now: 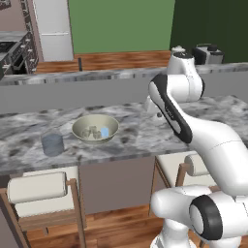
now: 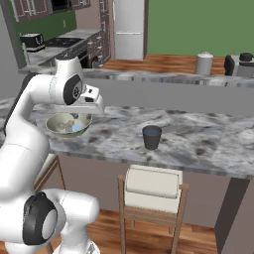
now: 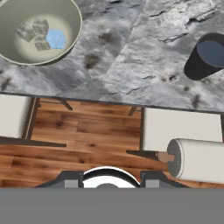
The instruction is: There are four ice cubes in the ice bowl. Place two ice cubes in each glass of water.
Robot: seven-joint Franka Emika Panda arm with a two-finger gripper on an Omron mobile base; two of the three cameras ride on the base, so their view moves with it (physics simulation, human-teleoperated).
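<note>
Your hand [image 2: 94,101], grip state I cannot tell, has the ice cubes [image 3: 41,34] in the bowl [image 3: 65,43] at eleven o'clock.

Grey marbled bench [image 1: 145,138]; on it: beige bowl [image 1: 95,129], two dark glasses [image 1: 52,145] [image 2: 152,137], well apart.

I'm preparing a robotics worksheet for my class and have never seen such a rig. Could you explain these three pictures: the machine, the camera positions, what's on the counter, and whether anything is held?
It is a white robot arm in a simulated kitchen. Two cameras look over it from behind, left and right; the third sits on its hand, looking down. On the marble counter stand a beige ice bowl holding the ice cubes and two grey glasses of water, one either side. Nothing appears held.
</note>
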